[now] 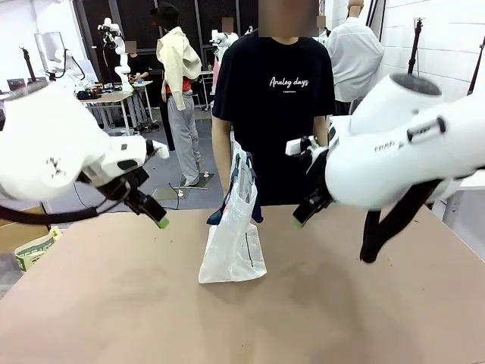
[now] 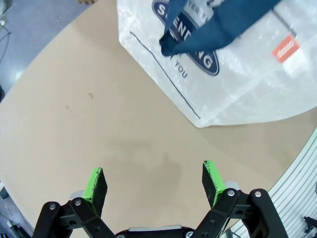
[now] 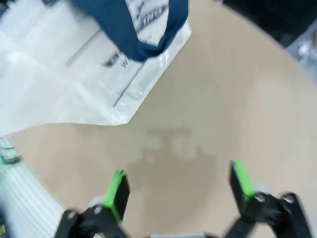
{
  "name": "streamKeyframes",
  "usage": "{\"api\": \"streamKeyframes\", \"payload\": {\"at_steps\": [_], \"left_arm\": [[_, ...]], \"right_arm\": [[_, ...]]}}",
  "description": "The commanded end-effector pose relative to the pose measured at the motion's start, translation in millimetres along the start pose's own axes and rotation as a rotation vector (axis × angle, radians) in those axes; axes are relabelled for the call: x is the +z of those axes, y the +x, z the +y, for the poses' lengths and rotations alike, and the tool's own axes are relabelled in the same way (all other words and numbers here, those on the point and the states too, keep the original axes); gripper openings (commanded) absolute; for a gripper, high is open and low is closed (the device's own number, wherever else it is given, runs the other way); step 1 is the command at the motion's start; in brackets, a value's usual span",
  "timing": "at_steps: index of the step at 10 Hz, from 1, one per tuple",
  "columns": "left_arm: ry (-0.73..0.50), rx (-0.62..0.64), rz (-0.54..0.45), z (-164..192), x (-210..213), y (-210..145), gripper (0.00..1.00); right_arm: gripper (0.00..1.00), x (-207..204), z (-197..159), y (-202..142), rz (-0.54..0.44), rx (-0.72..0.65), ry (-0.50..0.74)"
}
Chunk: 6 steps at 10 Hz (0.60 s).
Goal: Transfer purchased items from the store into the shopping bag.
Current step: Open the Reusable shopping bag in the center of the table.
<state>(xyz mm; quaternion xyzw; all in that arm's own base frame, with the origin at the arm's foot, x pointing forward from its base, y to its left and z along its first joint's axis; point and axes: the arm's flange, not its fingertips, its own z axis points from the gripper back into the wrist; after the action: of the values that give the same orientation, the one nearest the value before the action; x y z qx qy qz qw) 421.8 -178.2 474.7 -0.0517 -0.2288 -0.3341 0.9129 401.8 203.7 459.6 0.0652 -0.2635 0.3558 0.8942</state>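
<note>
Whitish plastic, one shopping bag (image 1: pixel 231 250) stands between two spread tools: left tool (image 2: pixel 154 178), right tool (image 3: pixel 179 186).

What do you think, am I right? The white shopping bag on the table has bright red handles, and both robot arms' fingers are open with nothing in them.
Not quite. The shopping bag has dark navy handles, not red; the left wrist view shows them clearly. The rest is right: it stands on the table, and the left arm's fingers and the right arm's fingers are open and empty.
</note>
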Motion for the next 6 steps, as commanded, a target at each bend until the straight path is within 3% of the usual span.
{"api": "streamKeyframes", "payload": {"at_steps": [1,4,5,6], "left_arm": [[-0.035,0.072,0.014,15.4,14.4,35.6,1.0],[-0.015,0.222,0.024,25.0,24.8,107.8,1.0],[-0.035,0.223,0.02,23.6,22.8,122.0,1.0],[-0.067,0.146,-0.019,25.4,16.3,125.2,1.0]], "right_arm": [[1.0,24.0,-23.5,25.0,0.06,-0.023,0.035],[1.0,40.6,-67.2,86.5,0.071,-0.107,0.045],[1.0,40.7,-76.4,96.2,0.057,-0.119,0.059],[1.0,36.5,-83.1,93.6,0.036,-0.083,0.064]]}}
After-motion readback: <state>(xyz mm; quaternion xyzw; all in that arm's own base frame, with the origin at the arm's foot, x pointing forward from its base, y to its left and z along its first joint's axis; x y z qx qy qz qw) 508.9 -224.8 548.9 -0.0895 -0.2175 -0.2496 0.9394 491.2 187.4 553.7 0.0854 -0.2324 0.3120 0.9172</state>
